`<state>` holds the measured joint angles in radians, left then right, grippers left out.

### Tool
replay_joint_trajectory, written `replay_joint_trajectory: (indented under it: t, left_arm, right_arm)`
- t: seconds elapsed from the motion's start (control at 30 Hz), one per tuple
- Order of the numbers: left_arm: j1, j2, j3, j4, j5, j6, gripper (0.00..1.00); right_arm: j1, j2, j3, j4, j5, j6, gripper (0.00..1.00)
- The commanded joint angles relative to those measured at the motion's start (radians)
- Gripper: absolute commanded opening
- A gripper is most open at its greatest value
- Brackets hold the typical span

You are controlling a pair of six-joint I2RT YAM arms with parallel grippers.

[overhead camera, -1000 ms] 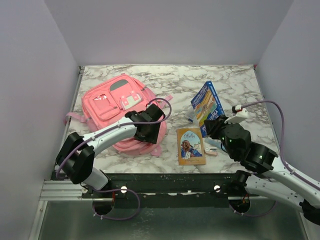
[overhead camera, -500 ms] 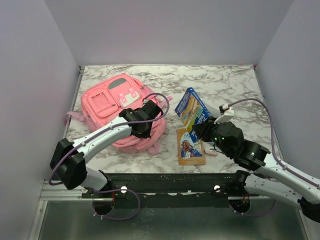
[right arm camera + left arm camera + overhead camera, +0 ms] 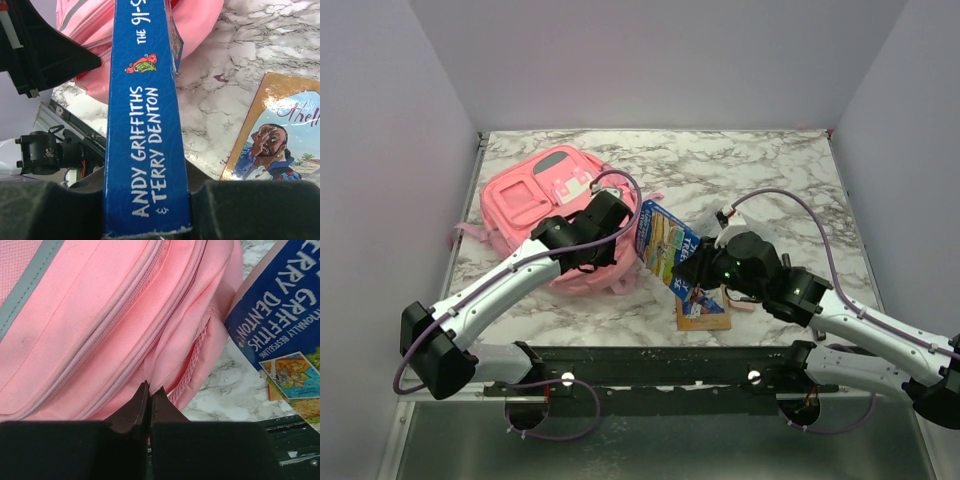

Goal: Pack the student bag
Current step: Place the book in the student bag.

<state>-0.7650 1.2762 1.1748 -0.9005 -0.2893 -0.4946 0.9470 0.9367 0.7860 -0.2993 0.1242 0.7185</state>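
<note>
The student bag (image 3: 520, 205), a pink backpack with grey trim, lies at the left of the marble table. My left gripper (image 3: 605, 245) is at the bag's right side, shut on a fold of pink fabric beside the zip (image 3: 150, 389), and the bag (image 3: 100, 315) fills the left wrist view. My right gripper (image 3: 692, 272) is shut on a blue book (image 3: 665, 245), held tilted just right of the bag. In the right wrist view the book's spine (image 3: 147, 125) runs up between the right gripper's (image 3: 147, 200) fingers, with the bag (image 3: 200, 20) beyond it. The same blue book (image 3: 280, 315) shows beside the bag.
An orange picture book (image 3: 705, 312) lies flat near the table's front edge, under the right arm, and shows again as the orange book (image 3: 275, 140). A small pale item (image 3: 745, 302) sits just right of it. Grey walls close in both sides and the back.
The left gripper closed on the bag's fabric and drew it up. The right arm carried the blue book leftward from the table's right half to beside the bag.
</note>
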Motion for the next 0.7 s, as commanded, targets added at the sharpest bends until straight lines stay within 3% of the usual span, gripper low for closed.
replay_joint_trajectory:
  t: [0.0, 0.33, 0.5, 0.67]
  left_arm:
    - [0.001, -0.074, 0.092, 0.083, -0.017, -0.066, 0.0]
    - [0.001, -0.326, -0.039, 0.342, 0.032, -0.094, 0.0]
    - [0.003, -0.355, -0.025, 0.388, 0.049, -0.082, 0.0]
    - [0.003, -0.337, -0.005, 0.383, 0.091, -0.065, 0.0]
  right_arm:
    - [0.001, -0.01, 0.016, 0.072, -0.064, 0.029, 0.01]
    - [0.001, -0.043, -0.134, 0.165, -0.152, 0.133, 0.01]
    - [0.001, -0.009, -0.164, 0.16, -0.16, 0.166, 0.01]
    - [-0.002, 0.002, -0.209, 0.379, -0.314, 0.273, 0.01]
